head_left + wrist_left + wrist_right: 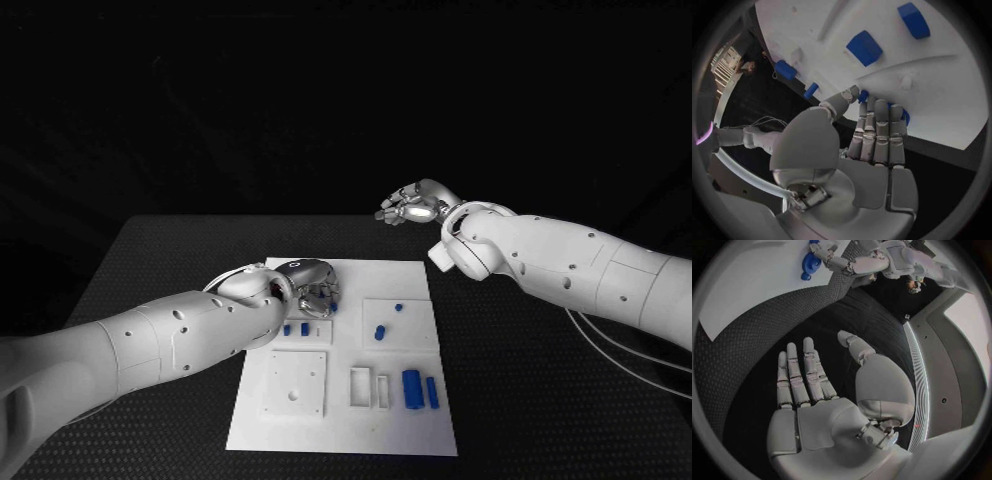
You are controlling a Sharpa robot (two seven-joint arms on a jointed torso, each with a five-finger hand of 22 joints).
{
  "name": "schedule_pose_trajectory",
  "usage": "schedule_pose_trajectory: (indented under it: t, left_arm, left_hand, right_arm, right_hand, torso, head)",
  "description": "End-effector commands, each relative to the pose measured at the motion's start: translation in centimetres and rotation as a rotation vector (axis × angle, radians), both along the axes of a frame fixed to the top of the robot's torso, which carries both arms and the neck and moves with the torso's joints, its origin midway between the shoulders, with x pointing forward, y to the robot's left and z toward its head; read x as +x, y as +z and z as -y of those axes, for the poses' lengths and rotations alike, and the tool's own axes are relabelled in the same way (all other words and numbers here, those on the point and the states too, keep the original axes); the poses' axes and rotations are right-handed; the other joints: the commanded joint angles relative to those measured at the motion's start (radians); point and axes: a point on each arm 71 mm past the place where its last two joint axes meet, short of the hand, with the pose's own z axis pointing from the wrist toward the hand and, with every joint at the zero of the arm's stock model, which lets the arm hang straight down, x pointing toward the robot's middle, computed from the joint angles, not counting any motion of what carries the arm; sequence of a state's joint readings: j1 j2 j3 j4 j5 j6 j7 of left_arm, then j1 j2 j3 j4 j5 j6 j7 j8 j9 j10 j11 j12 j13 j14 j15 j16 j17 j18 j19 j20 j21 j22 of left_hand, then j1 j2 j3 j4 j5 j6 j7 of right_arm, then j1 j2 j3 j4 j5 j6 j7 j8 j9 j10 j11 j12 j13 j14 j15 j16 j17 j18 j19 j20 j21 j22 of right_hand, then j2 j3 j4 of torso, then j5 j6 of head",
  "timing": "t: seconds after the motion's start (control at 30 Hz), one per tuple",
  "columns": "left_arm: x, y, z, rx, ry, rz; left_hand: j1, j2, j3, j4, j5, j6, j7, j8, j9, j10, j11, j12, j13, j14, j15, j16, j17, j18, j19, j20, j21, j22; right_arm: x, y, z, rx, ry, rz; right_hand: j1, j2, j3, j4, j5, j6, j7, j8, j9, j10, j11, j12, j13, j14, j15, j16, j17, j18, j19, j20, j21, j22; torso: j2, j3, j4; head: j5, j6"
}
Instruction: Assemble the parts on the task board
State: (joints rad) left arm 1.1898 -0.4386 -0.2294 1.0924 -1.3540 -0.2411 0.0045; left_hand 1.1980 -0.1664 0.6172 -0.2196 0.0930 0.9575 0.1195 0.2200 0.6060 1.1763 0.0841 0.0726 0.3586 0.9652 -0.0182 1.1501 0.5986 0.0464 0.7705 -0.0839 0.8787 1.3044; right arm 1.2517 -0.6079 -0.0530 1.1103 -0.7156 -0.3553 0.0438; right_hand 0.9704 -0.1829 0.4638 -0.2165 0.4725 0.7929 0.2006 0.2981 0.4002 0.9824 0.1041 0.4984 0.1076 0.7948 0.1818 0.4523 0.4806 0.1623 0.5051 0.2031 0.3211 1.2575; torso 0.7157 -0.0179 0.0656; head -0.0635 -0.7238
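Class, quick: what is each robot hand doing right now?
Left robot hand: fingers on a blue part on the task board; a real hold cannot be told.
Right robot hand: open, holding nothing.

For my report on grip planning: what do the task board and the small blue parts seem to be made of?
Task board: probably matte white plastic, since it looks flat with moulded recesses and no shine. Blue parts: likely hard plastic, with uniform colour and crisp blocky edges. Neither can be confirmed.

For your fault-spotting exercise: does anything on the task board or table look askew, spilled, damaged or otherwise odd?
Nothing stands out. The task board lies flat on the table, with blue parts resting on it. The left hand touches a blue part at the board's far end; the right hand hangs open, apart from the board.
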Motion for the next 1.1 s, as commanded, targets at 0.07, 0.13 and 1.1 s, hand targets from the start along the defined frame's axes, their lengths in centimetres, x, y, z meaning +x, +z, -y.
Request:
schedule_pose_trajectory:
  t: [0.07, 0.13, 1.1]
  left_arm:
    - [-0.6, -0.9, 0.4, 0.018, -0.024, -0.03]
    - [-0.6, -1.0, 0.5, 0.016, -0.025, -0.028]
    - [-1.2, -1.9, 1.5, 0.133, -0.12, 0.043]
  left_hand:
    - [0.0, 0.008, -0.001, 0.001, 0.006, 0.004, -0.001, 0.005, -0.003, -0.005, 0.005, -0.006, -0.008, 0.006, -0.001, 0.004, 0.001, 0.004, 0.009, -0.033, 0.002, 0.001]
    - [-0.001, 0.01, -0.002, 0.001, 0.005, 0.003, 0.0, 0.004, -0.005, -0.003, 0.004, -0.004, -0.01, 0.014, -0.002, 0.008, 0.003, 0.005, 0.013, -0.034, 0.002, 0.002]
    - [0.033, 0.033, 0.005, -0.018, 0.012, 0.052, 0.0, 0.031, -0.027, 0.062, -0.012, 0.009, -0.022, 0.112, -0.021, 0.067, 0.032, 0.023, 0.088, -0.051, 0.018, 0.012]
  right_arm:
    - [-0.1, 0.0, -0.2, 0.002, 0.016, -0.001]
    - [0.0, 0.0, -0.2, 0.002, 0.015, -0.002]
    - [-0.1, 0.0, -0.3, 0.003, 0.022, -0.003]
  right_hand:
    - [-0.004, 0.002, -0.001, 0.004, 0.003, 0.007, 0.004, 0.007, -0.001, -0.092, 0.054, 0.006, -0.002, -0.009, -0.001, 0.005, -0.001, -0.004, -0.003, 0.001, -0.006, 0.002]
    - [-0.004, 0.002, -0.001, 0.004, 0.003, 0.007, 0.004, 0.007, -0.001, -0.092, 0.054, 0.006, -0.002, -0.009, -0.001, 0.005, -0.001, -0.004, -0.003, 0.001, -0.007, 0.002]
    - [-0.004, 0.003, -0.002, 0.004, 0.002, 0.007, 0.004, 0.007, -0.001, -0.092, 0.054, 0.007, -0.004, -0.009, -0.001, 0.006, -0.002, -0.004, -0.002, 0.002, -0.008, 0.003]
  torso:
    - [0.001, 0.0001, 0.0]
    - [0.001, 0.0001, -0.0008]
    - [0.0, -0.0008, 0.0012]
  head:
    - [-0.003, 0.001]
    - [-0.004, 0.001]
    - [-0.011, -0.002]
